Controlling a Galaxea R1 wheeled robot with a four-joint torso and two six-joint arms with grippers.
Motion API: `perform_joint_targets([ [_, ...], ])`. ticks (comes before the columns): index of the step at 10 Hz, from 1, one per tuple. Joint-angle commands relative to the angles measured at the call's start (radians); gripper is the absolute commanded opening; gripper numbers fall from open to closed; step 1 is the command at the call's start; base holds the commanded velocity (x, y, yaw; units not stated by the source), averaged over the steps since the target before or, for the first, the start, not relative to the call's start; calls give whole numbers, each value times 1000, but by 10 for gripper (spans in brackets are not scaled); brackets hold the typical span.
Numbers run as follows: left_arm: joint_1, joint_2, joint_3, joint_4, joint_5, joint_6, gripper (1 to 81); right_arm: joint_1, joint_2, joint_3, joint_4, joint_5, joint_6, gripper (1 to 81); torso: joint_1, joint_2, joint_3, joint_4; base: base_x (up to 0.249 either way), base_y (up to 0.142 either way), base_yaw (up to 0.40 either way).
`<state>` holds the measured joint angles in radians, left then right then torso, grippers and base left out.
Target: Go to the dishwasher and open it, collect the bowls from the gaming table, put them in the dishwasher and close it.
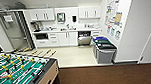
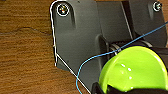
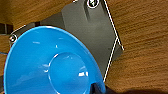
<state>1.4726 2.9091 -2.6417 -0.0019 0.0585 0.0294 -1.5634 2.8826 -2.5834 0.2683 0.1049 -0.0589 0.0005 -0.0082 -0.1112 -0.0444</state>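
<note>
Head view: we look into a kitchenette across a pale floor. At about 12 o'clock the dishwasher [image 1: 84, 38] sits under the counter [image 1: 66, 30]. Its top strip looks dark, as if the door stands ajar or lowered, but we cannot tell for sure. At 8 o'clock, close to us, is the table-football table [image 1: 20, 73] with its green field and yellow figures; no bowls lie on the part we see. At about 4 o'clock stand waste bins [image 1: 104, 49], dark-lidded, one with a blue lid, against the white wall. Dark brown carpet runs along the near edge at 6 o'clock.

Left wrist view: a lime-green bowl [image 2: 135, 68] sits close against the left gripper [image 2: 105, 88], wood-grain floor behind. It looks carried, gripped at its rim, though the fingers themselves are hard to make out. A thin blue wire runs past it.

Right wrist view: a bright blue bowl [image 3: 50, 62] lies large before the camera, its round base ring plain. The right gripper [image 3: 96, 88] seems clamped on its rim at the dark spot at the lower edge; we judge it held.

Progress, as we judge it: the bowls are collected, one in each arm, and we face the dishwasher from well apart. Left to do: reach the unit, load both bowls, shut the door. Whether the door is properly open is unconfirmed.
</note>
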Motion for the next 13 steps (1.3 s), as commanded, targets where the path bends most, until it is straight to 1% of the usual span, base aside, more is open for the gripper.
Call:
perform_joint_targets([
  [1,-39,-8,0,7,64,6,10,32,-13,2,-1,-62,-1,10,0,0,0,0,189,0,0],
  [8,-39,-5,0,7,64,4,10,33,-13,2,-1,-62,-1,10,0,0,0,0,189,-75,0],
  [13,-39,-5,0,7,64,4,10,33,-13,0,-1,-62,-1,10,0,0,0,0,190,0,0],
])
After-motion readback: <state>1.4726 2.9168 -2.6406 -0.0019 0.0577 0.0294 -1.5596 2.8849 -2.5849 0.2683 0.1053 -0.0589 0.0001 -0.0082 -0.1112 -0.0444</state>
